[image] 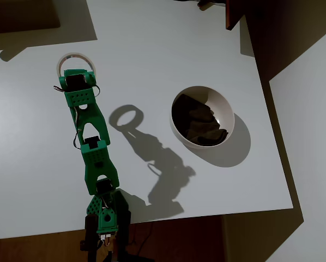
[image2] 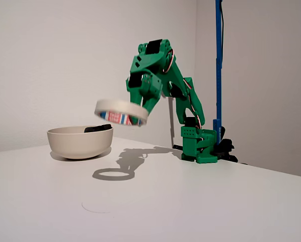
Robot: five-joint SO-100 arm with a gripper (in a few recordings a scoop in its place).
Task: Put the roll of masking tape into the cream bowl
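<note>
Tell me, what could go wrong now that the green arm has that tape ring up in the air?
The claw grips the roll of masking tape only at one edge, and the ring tilts, so it might slip and drop onto the table early.

In the overhead view the roll is well to the left of the cream bowl. A ring released short of it could clip the rim or roll away.

gripper (image: 76,70) on roll of masking tape (image: 76,59), cream bowl (image: 228,117) apart
</note>
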